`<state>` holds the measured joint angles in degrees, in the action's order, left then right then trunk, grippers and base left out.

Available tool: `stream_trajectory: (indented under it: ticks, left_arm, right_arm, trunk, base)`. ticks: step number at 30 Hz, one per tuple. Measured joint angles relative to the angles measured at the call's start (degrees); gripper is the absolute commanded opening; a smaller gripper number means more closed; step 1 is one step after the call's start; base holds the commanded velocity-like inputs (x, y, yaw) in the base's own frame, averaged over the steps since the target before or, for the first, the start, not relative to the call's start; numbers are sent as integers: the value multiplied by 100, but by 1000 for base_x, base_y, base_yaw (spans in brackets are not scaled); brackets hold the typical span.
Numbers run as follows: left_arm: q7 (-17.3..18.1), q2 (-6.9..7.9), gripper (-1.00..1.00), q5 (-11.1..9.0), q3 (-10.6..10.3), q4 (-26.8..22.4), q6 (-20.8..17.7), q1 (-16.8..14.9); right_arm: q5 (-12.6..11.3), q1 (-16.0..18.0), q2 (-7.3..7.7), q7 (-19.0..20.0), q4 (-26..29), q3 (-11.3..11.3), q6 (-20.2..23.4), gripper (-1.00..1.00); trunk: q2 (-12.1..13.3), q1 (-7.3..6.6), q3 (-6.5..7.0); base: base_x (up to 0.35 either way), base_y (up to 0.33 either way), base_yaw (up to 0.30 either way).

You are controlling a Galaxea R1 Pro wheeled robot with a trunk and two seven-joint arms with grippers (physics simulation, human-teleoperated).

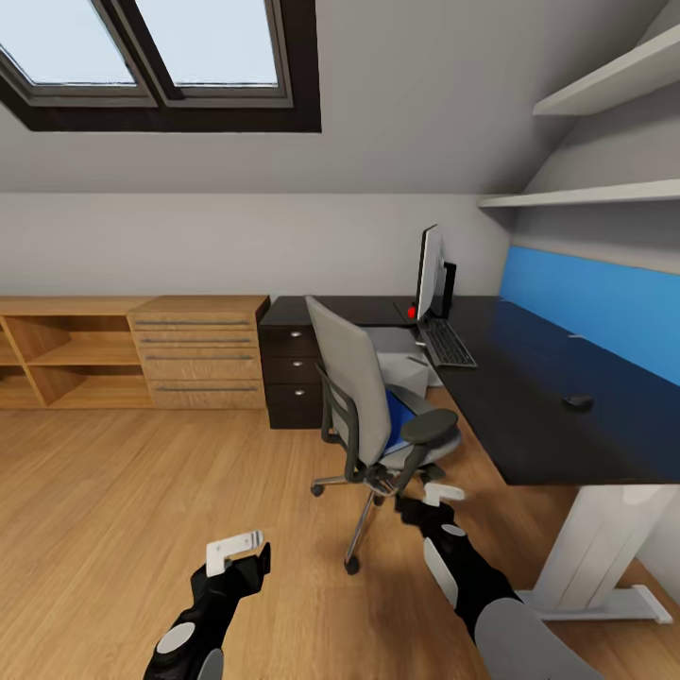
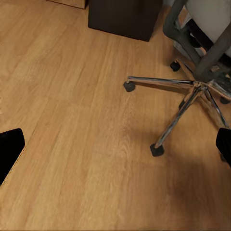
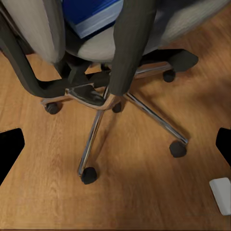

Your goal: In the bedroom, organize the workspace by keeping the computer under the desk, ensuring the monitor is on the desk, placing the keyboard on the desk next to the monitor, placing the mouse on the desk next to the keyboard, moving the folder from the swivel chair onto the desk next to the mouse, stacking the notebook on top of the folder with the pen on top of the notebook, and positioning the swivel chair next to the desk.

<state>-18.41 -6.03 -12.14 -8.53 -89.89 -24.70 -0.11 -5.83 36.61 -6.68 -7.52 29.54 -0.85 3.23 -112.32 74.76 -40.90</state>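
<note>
Arms reach forward — right gripper point(image 1: 444, 492) beside swivel chair point(image 1: 378, 406), both jaws spread.

Skylight point(image 1: 156, 47), oak drawers point(image 1: 198, 351), plank floor point(image 1: 123, 510)

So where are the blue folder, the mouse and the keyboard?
folder point(image 3: 94, 14): right wrist view, its blue cover on the chair seat.
mouse point(image 1: 578, 401): head view, its black top.
keyboard point(image 1: 446, 343): head view, middle of its keys.
</note>
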Motion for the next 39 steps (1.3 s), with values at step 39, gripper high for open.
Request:
stream_trajectory:
  ticks: [39]
  left_arm:
    - [-22, 259, 100, -45, -321, -274, 446, 12]
  right_arm:
    - [105, -602, 55, 1, 1804, 35, 39, 100]
  trunk:
    - [-1564, 857, -700]
  base:
    - [0, 0, 0]
